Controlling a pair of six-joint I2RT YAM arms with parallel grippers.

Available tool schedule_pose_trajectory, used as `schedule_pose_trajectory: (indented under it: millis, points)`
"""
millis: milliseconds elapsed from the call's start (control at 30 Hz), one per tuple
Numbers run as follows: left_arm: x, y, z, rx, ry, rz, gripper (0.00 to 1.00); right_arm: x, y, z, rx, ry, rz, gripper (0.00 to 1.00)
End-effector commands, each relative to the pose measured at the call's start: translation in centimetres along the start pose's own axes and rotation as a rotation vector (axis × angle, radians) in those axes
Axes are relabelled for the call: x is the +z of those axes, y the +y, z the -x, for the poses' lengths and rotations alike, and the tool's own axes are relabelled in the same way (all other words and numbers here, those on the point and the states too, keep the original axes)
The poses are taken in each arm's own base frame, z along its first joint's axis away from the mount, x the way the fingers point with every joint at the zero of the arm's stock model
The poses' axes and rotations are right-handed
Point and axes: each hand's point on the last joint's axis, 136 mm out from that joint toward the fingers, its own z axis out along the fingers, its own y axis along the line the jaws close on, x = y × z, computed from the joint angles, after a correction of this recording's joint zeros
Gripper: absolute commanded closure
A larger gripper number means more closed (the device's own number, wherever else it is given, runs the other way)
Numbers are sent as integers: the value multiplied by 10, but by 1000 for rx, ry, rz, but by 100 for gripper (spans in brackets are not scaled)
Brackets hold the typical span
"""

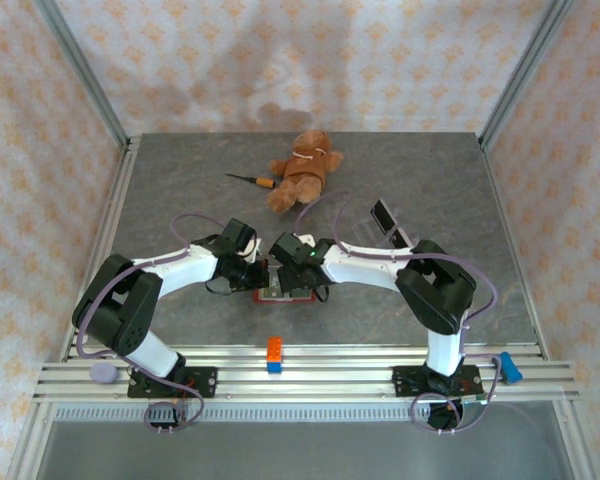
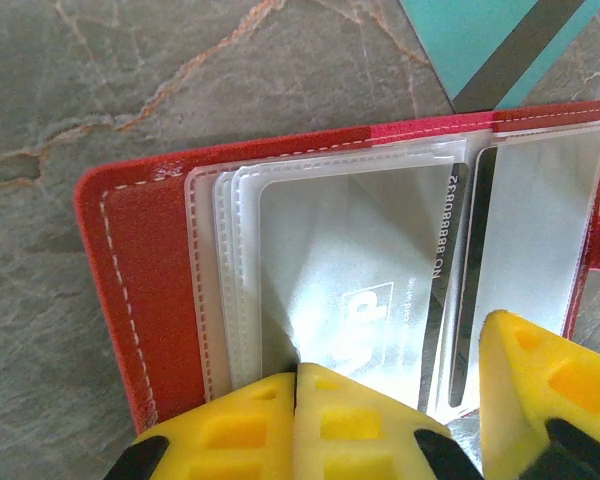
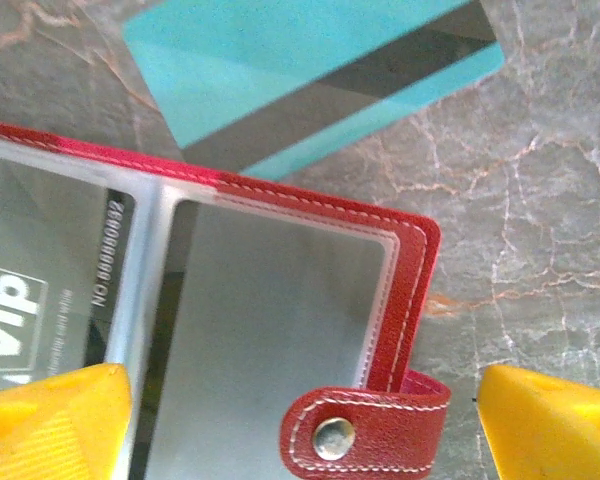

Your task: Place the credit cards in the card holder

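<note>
1. An orange-and-blue block (image 1: 274,354) sits alone by the front rail.
2. Just behind it, in the middle of the table (image 1: 180,200), the red card holder (image 1: 285,292) lies open with its clear sleeves facing up. Both arms meet over it.
3. The left gripper (image 2: 295,420) has its yellow fingers pressed together. The tips are at the near edge of a sleeve holding a silvery card (image 2: 360,300) marked "VIP". Whether they pinch the sleeve cannot be told.
4. The right gripper (image 3: 300,430) is spread wide and holds nothing. One finger is over the VIP page and the other is over bare table, with the snap tab (image 3: 365,432) between them.
5. A teal card (image 3: 310,80) with a dark stripe lies flat on the table, meeting the holder's far edge.
6. Farther back are a clear stand (image 1: 385,218) with a dark card, a teddy bear (image 1: 303,170) and a screwdriver (image 1: 252,180).
</note>
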Motion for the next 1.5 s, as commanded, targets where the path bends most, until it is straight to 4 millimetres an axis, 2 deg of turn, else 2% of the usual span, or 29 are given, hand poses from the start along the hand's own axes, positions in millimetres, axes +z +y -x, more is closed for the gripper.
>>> schedule_pose_trajectory:
  millis: [0, 200, 467, 700, 867, 1033, 1233, 1267, 1367, 1467]
  points:
    - [0, 24, -11, -41, 25, 92, 96, -4, -3, 12, 1, -31, -25, 8]
    - [1, 24, -11, -43, 25, 93, 96, 8, -7, 11, 10, -16, -32, 9]
    - [0, 26, -12, -46, 24, 99, 96, 21, -22, -5, 21, 14, -75, 12]
    - [-2, 26, -12, -47, 20, 104, 96, 17, -39, -11, 24, 0, -123, 14]
    - [-5, 25, -11, -47, 13, 103, 96, 13, -42, -13, 29, -3, -117, 14]
    - [-8, 23, -10, -53, 6, 100, 96, 2, -33, -8, 41, -17, -62, 13]
    - [-17, 15, -6, -51, -15, 78, 95, -35, -23, 11, 59, -87, 38, 9]
    - [-19, 13, -4, -52, -19, 74, 94, -39, -22, 12, 62, -89, 51, 9]
    - [-26, 7, 0, -52, -36, 59, 76, -47, -14, 8, 70, -37, 126, 11]
    - [-34, 2, 1, -44, -48, 53, 74, -56, 16, -7, 91, 55, 306, 15]
